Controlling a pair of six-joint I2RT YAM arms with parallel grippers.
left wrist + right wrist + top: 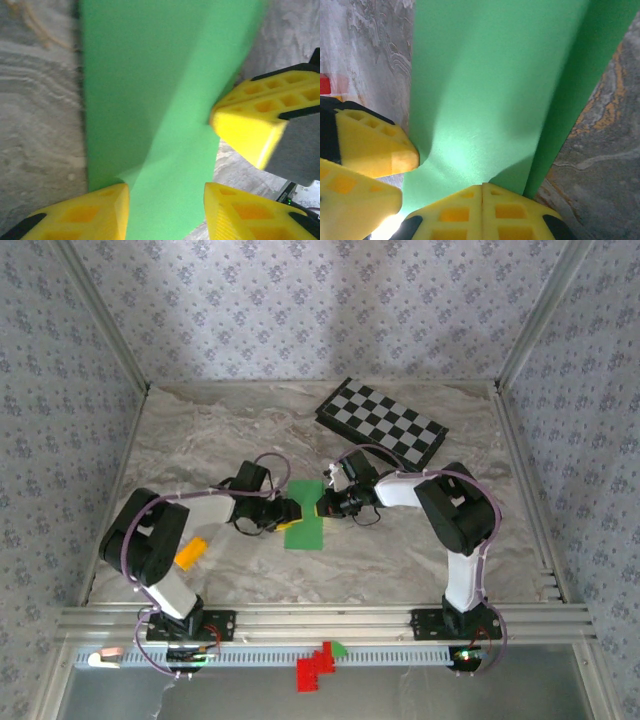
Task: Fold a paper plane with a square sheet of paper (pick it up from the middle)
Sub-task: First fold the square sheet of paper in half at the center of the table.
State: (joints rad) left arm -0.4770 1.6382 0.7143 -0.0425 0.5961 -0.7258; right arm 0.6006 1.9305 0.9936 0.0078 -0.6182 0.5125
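Green paper (305,535) mid-table, grippers at both sides

It lies folded on the marbled table (230,430). My left gripper (165,215) stands part open astride it. My right gripper (482,200) is closed, tips against the paper.

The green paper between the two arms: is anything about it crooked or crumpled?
A little. The green paper is not lying flat: in the right wrist view one long edge seems lifted as a flap, and it buckles where the shut right gripper meets it. No tear shows.
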